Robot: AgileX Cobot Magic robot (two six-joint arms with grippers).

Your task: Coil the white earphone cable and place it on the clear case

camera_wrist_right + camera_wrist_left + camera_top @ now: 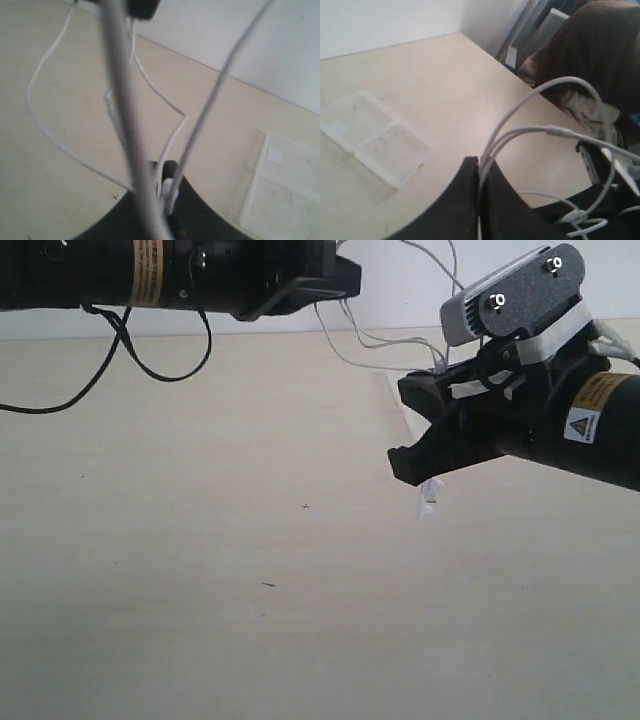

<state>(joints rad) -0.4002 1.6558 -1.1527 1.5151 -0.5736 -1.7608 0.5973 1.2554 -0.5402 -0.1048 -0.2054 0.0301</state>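
Observation:
The white earphone cable (352,348) hangs in loose loops between my two grippers above the table. My left gripper (348,280), at the top of the exterior view, is shut on strands of the cable (540,93), which loop out from between its fingers (470,180). Further right, my right gripper (398,462) is shut on other strands (50,135) and on a small white piece of the earphones (430,496) that dangles under it. The clear case (375,137) lies flat on the table. In the exterior view it is mostly hidden behind the right gripper (162,167), and it shows beside that gripper in the right wrist view (280,185).
The beige table (200,570) carries a few small dark specks. A thick black robot cable (140,355) droops from the left arm. A white wall runs along the table's far edge. The left wrist view shows a brown shape (600,55) beyond the table's edge.

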